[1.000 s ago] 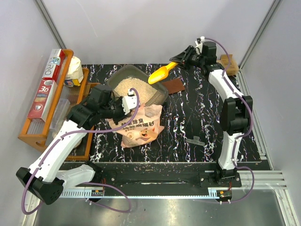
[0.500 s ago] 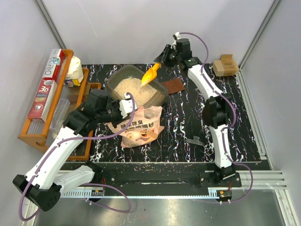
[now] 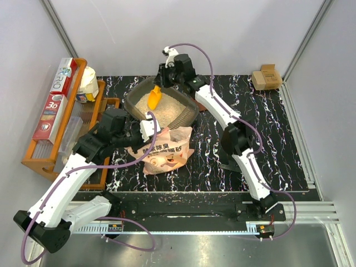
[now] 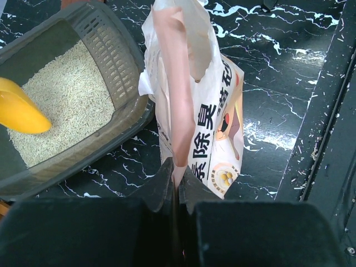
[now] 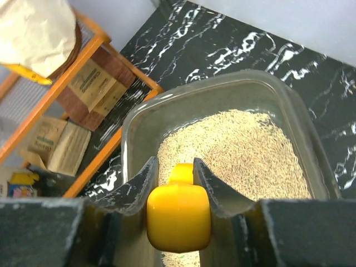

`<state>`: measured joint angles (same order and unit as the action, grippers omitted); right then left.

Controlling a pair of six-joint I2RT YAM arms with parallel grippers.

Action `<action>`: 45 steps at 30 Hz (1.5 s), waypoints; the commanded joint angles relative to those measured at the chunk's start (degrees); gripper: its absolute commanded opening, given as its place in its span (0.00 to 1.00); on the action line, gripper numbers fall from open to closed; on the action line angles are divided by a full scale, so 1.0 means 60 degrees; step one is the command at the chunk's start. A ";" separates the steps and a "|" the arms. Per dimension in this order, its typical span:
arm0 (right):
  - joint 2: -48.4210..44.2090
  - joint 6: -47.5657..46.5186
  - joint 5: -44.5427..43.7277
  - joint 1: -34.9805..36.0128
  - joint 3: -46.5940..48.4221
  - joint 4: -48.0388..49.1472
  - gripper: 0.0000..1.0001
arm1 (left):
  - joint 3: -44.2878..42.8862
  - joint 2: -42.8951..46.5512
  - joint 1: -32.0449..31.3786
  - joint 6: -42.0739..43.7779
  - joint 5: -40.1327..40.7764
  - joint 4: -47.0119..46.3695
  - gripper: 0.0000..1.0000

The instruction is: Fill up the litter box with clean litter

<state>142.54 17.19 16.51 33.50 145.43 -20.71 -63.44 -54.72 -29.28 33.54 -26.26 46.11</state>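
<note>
Overhead, one litter box (image 3: 188,113), right gripper (image 5: 175,164) clamping one scoop (image 5: 178,217), left gripper (image 4: 175,173) apparently pinching one bag (image 4: 207,114)

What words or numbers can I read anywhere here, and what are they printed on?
"除臭": big black characters on the pink bag; neighbouring characters are cut off.
"RIO" and "3D": on two separate red-and-white boxes on the orange rack.
Print on the brown boxes in the rack: too blurred to read.
The litter box and yellow scoop show no text.

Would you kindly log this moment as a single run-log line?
left gripper: shut on bag | right gripper: shut on scoop | scoop: over litter in litter box
</note>
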 commanded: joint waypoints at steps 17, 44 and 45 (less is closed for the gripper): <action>-0.7216 -0.3395 0.2426 -0.1201 -0.4636 -0.1348 0.00 | 0.0041 0.0243 0.0192 -0.0287 -0.0369 -0.0814 0.02; -0.8199 -0.3658 0.4246 0.0464 -0.8123 -0.1267 0.00 | -0.0091 0.0228 0.0573 -0.1297 -0.0677 -0.1224 0.02; -0.8316 -0.3294 0.3438 0.0583 -0.8472 -0.1077 0.00 | -0.0105 0.0243 0.0587 -0.1414 -0.0648 -0.1399 0.02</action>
<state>95.18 -4.91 49.87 33.41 96.97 -31.14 -62.28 -54.41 -26.30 27.73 -28.29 43.90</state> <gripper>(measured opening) 0.334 0.049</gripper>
